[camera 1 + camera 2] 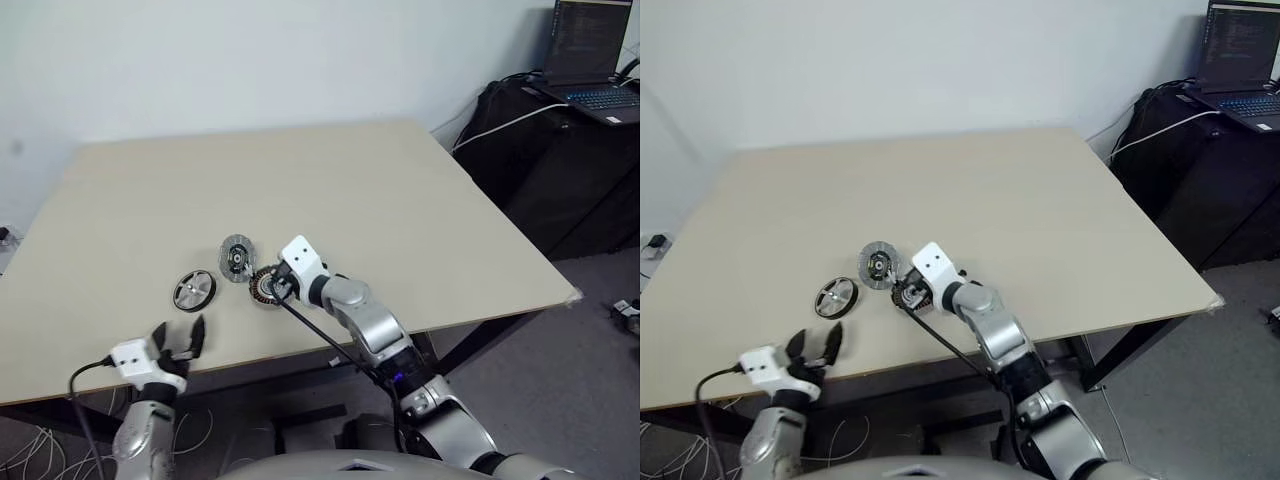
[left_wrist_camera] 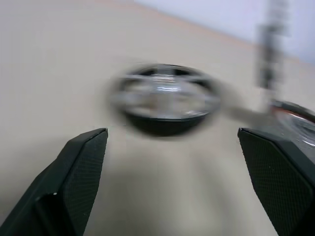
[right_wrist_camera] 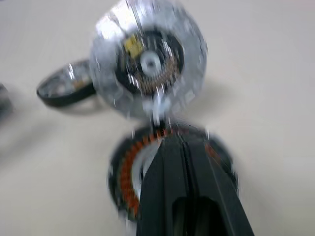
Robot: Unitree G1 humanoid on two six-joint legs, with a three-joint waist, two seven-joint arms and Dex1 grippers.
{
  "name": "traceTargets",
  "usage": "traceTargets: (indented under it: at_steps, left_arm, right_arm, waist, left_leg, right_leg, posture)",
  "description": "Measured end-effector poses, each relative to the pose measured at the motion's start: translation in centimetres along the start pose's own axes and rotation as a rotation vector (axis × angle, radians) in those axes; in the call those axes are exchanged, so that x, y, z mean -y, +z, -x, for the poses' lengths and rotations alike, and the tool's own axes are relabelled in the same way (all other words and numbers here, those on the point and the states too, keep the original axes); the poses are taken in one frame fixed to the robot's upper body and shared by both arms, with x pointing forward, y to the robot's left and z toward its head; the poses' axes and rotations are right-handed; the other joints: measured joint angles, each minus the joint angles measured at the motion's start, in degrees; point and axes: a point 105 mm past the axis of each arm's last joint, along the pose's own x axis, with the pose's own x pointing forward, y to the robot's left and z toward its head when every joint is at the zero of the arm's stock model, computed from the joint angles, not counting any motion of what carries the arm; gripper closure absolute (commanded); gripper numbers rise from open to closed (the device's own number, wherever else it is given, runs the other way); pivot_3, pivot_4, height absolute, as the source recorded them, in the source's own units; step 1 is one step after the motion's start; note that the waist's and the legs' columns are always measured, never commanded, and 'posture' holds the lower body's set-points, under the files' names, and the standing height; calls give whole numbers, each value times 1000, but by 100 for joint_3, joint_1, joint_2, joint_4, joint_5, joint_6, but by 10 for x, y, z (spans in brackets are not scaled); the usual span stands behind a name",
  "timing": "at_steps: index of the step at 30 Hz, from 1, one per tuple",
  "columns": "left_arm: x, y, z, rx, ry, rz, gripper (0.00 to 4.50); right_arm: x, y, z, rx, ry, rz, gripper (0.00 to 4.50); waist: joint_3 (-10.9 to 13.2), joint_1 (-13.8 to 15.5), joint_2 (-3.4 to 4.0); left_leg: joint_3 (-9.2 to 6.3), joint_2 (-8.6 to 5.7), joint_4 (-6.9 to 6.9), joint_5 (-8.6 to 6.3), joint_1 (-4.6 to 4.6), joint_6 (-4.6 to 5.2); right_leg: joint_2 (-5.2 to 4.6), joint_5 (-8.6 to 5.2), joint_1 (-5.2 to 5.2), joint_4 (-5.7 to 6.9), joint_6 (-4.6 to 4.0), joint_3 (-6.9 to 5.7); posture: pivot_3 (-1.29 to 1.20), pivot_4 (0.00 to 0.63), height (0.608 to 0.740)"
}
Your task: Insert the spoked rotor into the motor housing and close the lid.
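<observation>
Three parts lie on the table (image 1: 400,190) near its front edge. Head views: spoked rotor (image 1: 194,290) flat on the wood, leftmost; lid (image 1: 237,258) just beside it, tilted up on edge, further back; motor housing (image 1: 267,287) just right of both, under the right gripper (image 1: 281,288). Left gripper (image 1: 180,340) hangs at the table's front edge, near the rotor but apart from it, fingers spread wide, nothing between them.

Left wrist view: rotor (image 2: 165,98) straight ahead between the two parted fingers (image 2: 81,162), untouched. Judgement: rigid metal wheel, light, thin; black rim looks the best place to pinch, across its width, since the silver spokes and hub look smooth and likely slippery.

Right wrist view: right gripper's fingers (image 3: 189,177) pressed together, tips over the housing's (image 3: 128,182) copper ring; whether they touch it I cannot tell. Judgement: housing is stiff and denser than the rotor; windings are fragile, so grip its outer wall, not the coils.

No legible brand, label or writing on any part; blur hides fine detail.
</observation>
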Motion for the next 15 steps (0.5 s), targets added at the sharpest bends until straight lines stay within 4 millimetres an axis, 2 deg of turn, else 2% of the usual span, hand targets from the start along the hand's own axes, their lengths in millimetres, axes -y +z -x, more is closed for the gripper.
traceTargets:
  at_steps: [5,7,9,10,12,15]
  left_arm:
    - [2,6,-1,37,-59,217,0]
    - [35,7,-2,33,-112,302,0]
    - [86,9,-10,15,-222,398,0]
    - [102,12,-13,-6,-263,412,0]
    - [111,24,-18,-9,-273,399,0]
    - [108,33,-19,-12,-215,386,0]
  right_arm:
    - [4,-10,15,-17,-27,-29,4493]
    - [7,-13,18,-25,-41,-43,4493]
    - [5,-13,19,-23,-43,-52,4493]
    - [1,-12,17,-19,-35,-58,4493]
    - [-1,-11,18,-13,-35,-58,4493]
    - [4,-15,20,-26,-55,-68,4493]
  waist:
    - [2,16,0]
    - [14,33,-10]
    - [23,70,-26]
    - [23,61,-40]
    - [21,-1,-44]
    - [24,-22,-36]
  left_leg:
    - [-1,-2,1,-6,4,-13]
    - [-1,-9,7,-13,1,-24]
    - [3,-18,9,-12,0,-18]
    - [2,-13,8,-12,0,-18]
    - [1,-1,6,-14,3,-23]
    - [-6,5,1,1,2,-9]
  right_leg:
    - [-3,1,5,2,3,-2]
    - [-12,5,10,-3,11,0]
    - [-19,12,12,-9,22,3]
    - [-12,12,10,-7,22,4]
    - [8,8,7,-6,16,9]
    - [24,0,4,-2,2,9]
  posture:
    - [0,0,740]
    - [0,0,740]
    - [0,0,740]
    - [0,0,740]
    - [0,0,740]
    - [0,0,740]
